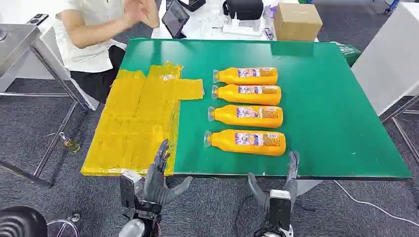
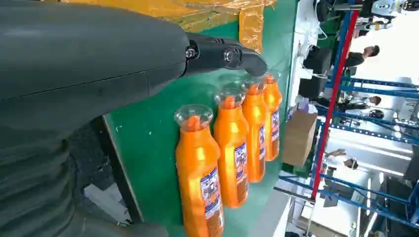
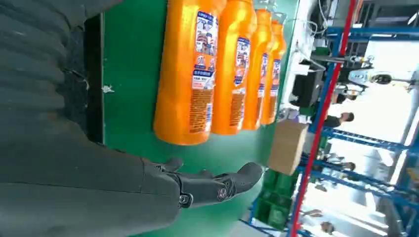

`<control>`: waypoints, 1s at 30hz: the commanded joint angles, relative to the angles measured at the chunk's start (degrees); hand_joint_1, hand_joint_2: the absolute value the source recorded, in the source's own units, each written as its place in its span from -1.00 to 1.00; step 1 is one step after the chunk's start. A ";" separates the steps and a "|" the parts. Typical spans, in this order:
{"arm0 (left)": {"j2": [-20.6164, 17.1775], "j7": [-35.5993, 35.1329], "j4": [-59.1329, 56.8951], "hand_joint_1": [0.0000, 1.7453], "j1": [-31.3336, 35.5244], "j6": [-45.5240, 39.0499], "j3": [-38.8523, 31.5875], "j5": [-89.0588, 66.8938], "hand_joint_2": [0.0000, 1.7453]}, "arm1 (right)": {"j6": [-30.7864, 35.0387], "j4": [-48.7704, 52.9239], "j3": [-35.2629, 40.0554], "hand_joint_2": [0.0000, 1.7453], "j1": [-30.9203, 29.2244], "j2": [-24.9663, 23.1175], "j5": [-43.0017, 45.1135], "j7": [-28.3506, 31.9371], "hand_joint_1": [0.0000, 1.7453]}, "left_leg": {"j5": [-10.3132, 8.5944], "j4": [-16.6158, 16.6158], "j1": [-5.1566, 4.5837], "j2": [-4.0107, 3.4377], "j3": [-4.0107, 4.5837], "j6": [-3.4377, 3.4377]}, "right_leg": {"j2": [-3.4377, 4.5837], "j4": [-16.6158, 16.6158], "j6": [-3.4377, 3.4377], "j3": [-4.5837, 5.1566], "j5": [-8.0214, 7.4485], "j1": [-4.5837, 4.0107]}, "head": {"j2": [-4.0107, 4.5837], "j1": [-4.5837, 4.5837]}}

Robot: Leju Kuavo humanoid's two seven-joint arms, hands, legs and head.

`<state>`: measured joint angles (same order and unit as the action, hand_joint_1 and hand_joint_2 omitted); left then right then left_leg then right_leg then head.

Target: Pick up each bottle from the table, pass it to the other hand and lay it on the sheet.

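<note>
Orange bottle [image 1: 245, 142] just beyond right hand [image 1: 276, 186] (untouched, fingers spread).

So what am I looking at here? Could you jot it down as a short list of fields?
bottles: four orange bottles lying side by side, caps toward the sheet
yellow sheet: bare, none laid yet
table: green top
left hand: open, at the near edge by the sheet
right hand: open, below the nearest bottle
person: seated at the far corner
</note>
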<state>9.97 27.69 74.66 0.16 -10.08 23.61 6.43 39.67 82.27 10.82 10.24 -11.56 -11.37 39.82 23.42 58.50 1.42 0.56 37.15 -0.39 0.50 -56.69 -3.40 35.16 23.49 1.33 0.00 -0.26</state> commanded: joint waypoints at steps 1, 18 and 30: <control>-0.60 -0.28 -1.38 -1.00 1.31 0.08 0.27 -0.71 1.00 | 0.33 -0.68 -4.09 1.00 -1.07 -1.48 -7.08 0.18 -1.00 | 0.12 -0.06 -0.01 -0.06 -0.34 0.10 | -0.03 0.07 0.16 -0.34 0.10 -0.04 | 0.00 0.02; -0.51 -0.07 -4.09 -1.00 5.24 1.82 1.94 -1.27 1.00 | 0.33 -13.40 -17.32 1.00 -15.13 4.36 -45.06 -5.87 -1.00 | -0.01 -0.08 -0.06 -0.05 -0.27 0.17 | -0.02 0.09 0.09 -0.30 0.01 0.01 | 0.00 0.02; -0.37 0.36 -3.70 -1.00 5.56 2.43 2.07 -1.13 1.00 | 0.33 -22.44 -11.29 1.00 -20.11 9.85 -47.52 -13.73 -1.00 | 0.07 -0.08 -0.04 -0.08 -0.45 0.20 | -0.04 0.11 0.17 -0.49 0.07 -0.05 | 0.00 0.02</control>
<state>9.99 28.17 74.29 3.36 -7.78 24.94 5.25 40.06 68.65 -3.50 -5.81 -4.90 -57.90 28.13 23.36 58.52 1.37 0.57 37.16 -0.30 0.49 -56.69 -3.44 35.13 23.45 1.36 0.00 -0.24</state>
